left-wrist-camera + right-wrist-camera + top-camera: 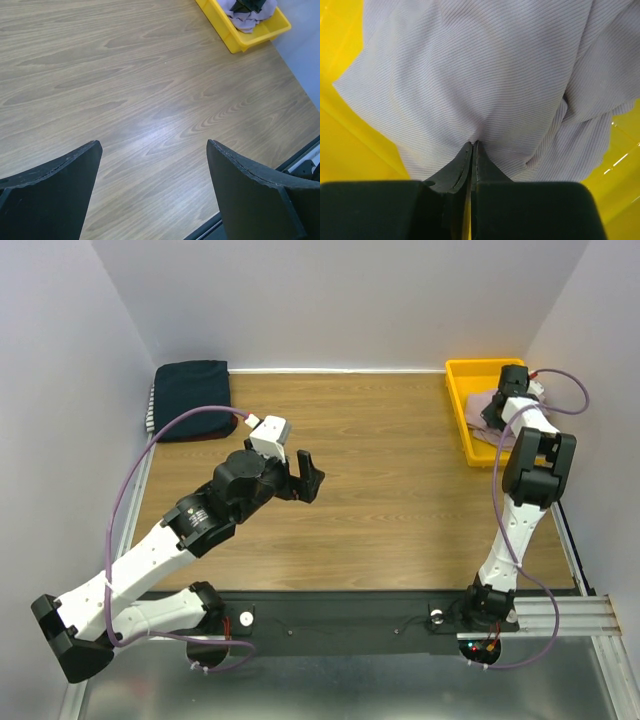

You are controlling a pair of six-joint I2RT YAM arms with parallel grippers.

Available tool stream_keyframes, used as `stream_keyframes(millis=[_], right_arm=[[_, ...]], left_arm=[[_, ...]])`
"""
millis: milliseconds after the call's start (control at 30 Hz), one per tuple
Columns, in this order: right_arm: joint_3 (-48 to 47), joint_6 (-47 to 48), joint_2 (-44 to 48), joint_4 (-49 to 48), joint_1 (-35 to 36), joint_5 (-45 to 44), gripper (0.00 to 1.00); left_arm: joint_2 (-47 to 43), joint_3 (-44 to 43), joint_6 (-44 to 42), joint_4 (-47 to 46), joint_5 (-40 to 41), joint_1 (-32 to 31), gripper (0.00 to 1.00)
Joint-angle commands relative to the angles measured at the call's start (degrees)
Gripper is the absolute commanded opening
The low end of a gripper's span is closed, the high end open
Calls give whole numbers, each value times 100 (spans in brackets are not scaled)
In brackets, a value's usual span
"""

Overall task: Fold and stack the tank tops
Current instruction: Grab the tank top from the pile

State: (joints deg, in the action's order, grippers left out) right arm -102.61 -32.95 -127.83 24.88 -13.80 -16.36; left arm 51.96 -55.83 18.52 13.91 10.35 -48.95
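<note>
A pale dusty-pink tank top (478, 408) lies crumpled in the yellow tray (470, 367) at the back right. My right gripper (497, 417) reaches down into the tray. In the right wrist view its jaws (472, 144) are shut, pinching a fold of the ribbed pink tank top (485, 75). Folded tank tops (190, 398), dark navy uppermost with a striped edge at the left, sit stacked in the back left corner. My left gripper (303, 478) hovers over the bare wood left of centre, open with nothing between its fingers (75, 175).
The wooden table (150, 90) spreads between the stack and the tray. Grey walls close in the back and both sides. A black rail with the arm bases (350, 625) runs along the near edge. The tray's yellow floor (350, 160) surrounds the cloth.
</note>
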Motion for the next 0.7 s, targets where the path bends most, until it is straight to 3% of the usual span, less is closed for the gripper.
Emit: stream_keyframes(millis=[0, 500, 667], right_arm=[[-260, -27, 688, -142, -8, -236, 0], [-637, -229, 2235, -142, 0, 150, 0], [-971, -19, 2789, -151, 342, 432, 0]], left_arm=[[-55, 11, -33, -231, -77, 43, 98], [-178, -226, -59, -99, 125, 87, 98], [-143, -270, -59, -108, 178, 114, 98]])
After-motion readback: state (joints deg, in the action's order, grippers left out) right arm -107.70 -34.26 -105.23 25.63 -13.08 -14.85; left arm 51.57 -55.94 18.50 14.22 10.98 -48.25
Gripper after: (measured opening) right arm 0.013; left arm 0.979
